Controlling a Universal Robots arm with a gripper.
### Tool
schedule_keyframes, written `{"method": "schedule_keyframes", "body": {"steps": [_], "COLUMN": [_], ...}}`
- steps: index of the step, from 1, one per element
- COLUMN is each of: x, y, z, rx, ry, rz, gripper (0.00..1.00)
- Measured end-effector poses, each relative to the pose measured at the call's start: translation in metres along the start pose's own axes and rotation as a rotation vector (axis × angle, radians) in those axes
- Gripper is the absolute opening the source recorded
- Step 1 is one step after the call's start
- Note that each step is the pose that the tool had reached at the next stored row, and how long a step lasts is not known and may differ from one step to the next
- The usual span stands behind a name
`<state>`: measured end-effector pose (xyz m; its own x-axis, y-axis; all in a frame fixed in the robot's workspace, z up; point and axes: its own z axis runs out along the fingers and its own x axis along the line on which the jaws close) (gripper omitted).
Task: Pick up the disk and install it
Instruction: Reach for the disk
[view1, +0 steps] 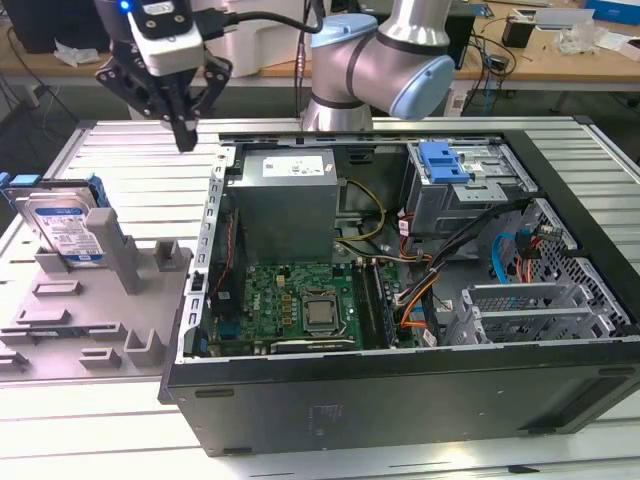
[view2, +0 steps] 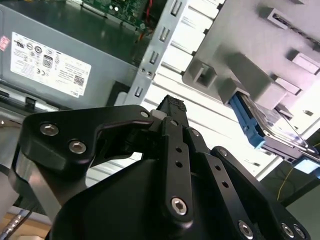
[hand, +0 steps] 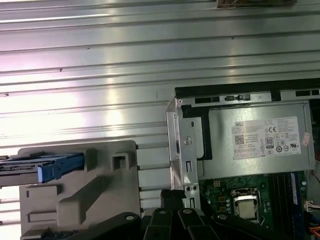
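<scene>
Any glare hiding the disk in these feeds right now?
Exterior view: even light, the disk clear in its grey holder. First wrist view: strong glare across the ribbed table, off the disk. Second wrist view: background beside the disk is washed out.

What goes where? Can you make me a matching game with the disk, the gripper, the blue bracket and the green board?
Things:
1. disk
2. gripper
3. blue bracket
4. green board

Places:
A. lying flat on the bottom of the open computer case
B. on top of the grey drive cage
C. up in the air above the ribbed table, shut and holding nothing
D. standing on edge in the grey holder, at the exterior view's left

Pairs: 1-D, 2-C, 3-B, 4-A.
</scene>
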<state>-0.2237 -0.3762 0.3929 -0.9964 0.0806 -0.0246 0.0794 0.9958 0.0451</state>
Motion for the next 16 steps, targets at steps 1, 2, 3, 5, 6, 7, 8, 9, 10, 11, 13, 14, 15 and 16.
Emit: {"method": "schedule_keyframes", "body": {"steps": [1,2,3,5,6,7,8,9,10,11,13,14,15,16], "x": [0.0029,0.0059,0.0095,0.0166,0.0196,0.0226,0.0283,0.0320,0.0350,0.0391,0.0470,0.0523,0.0553,0.0582], "y": [0.0007,0.0013,0.0021,0.0037,0.0044,0.0052,0.0065,0.0074,0.0081,0.0091,0.0111,0.0125,0.0132,0.0139], "z": [0.0000,-0.0001,-0.0001,-0.0002,-0.0003,-0.0003,-0.0004,-0.0004,-0.0005,-0.0005,-0.0006,-0.0007,-0.0007,-0.0007], "rx": [0.0000,0.0000,0.0000,0.0000,0.0000,0.0001,0.0001,0.0000,0.0000,0.0001,0.0000,0.0001,0.0001,0.0000], "ry": [0.0000,0.0000,0.0000,-0.0001,-0.0001,-0.0001,-0.0001,-0.0001,-0.0001,-0.0001,-0.0002,-0.0001,-0.0002,-0.0002], "rz": [0.000,0.001,0.001,0.001,0.001,0.002,0.002,0.002,0.002,0.003,0.003,0.004,0.004,0.004], "gripper": [0.11,0.11,0.11,0.11,0.11,0.11,0.11,0.11,0.11,0.11,0.11,0.11,0.11,0.11]}}
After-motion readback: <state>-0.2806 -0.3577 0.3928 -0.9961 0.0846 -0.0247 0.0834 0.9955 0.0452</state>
